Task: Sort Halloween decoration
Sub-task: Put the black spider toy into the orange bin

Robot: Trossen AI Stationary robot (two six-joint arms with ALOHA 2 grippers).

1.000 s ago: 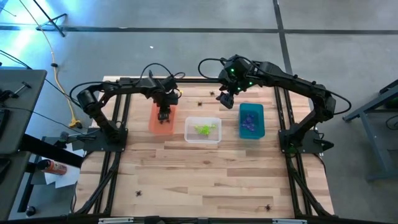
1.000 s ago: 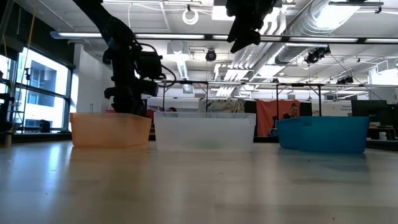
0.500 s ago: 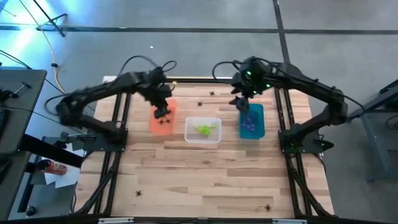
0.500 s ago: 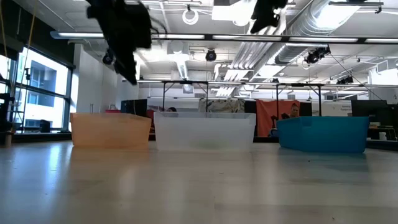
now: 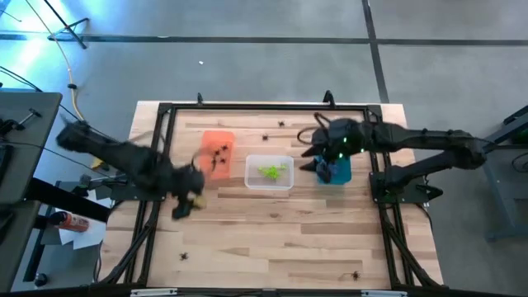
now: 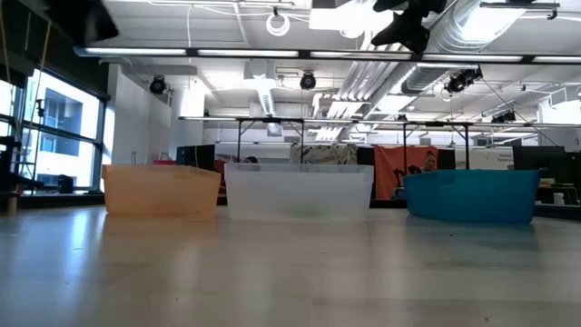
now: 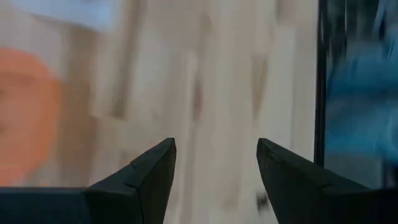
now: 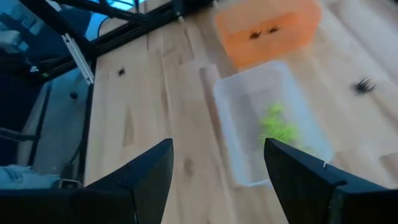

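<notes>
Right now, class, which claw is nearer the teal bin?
The right claw: it hovers at the teal bin's edge, on the side facing the clear bin. The left claw is far across the table, past the orange bin.

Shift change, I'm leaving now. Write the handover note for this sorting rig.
Left gripper: open, empty, over bare table in front of the orange bin.
Right gripper: open, empty, high at the teal bin.
Done: black spiders lie in the orange bin, green ones in the clear bin.
Left: loose black spiders on the table, two near the far edge, two near the front. The teal bin's contents are hidden by the arm.
</notes>
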